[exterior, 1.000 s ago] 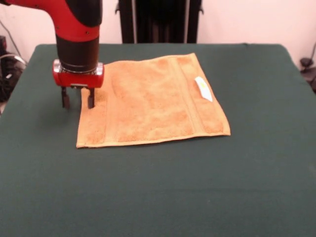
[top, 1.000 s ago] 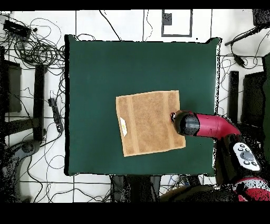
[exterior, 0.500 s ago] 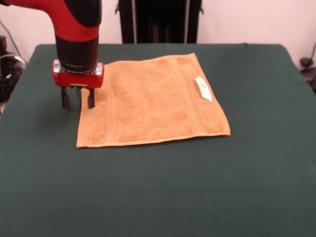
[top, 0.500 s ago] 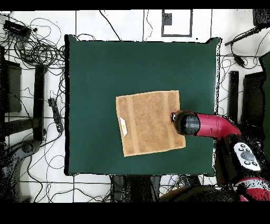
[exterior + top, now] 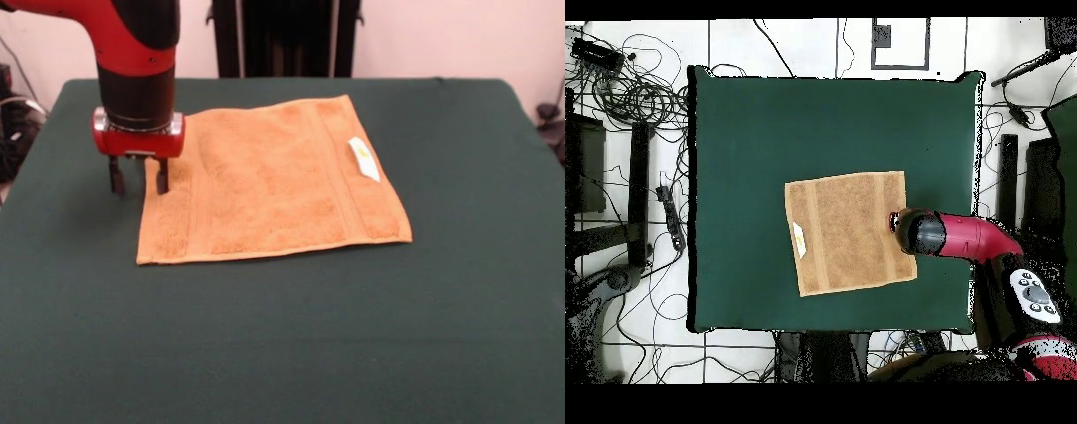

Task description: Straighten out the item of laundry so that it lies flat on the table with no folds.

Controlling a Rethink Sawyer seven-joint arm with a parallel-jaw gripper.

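The item of laundry [image 5: 274,181] is a golden-orange towel spread flat on the dark green table [image 5: 353,336], with woven border bands and a small white label [image 5: 363,158] near its right side. From overhead the towel [image 5: 850,232] lies a little right of the table's [image 5: 745,150] middle. My gripper [image 5: 137,181] hangs at the towel's left edge in the front view, its two dark fingers [image 5: 116,177] apart, open and holding nothing. One finger stands over the towel's edge, the other over bare cloth. Overhead, the arm [image 5: 950,235] covers the gripper.
Cables [image 5: 635,90] and dark stands [image 5: 640,190] crowd the floor around the table in the overhead view. A dark frame [image 5: 282,35] stands behind the table's far edge in the front view.
The gripper has stayed still at the towel's edge. The towel has not moved.
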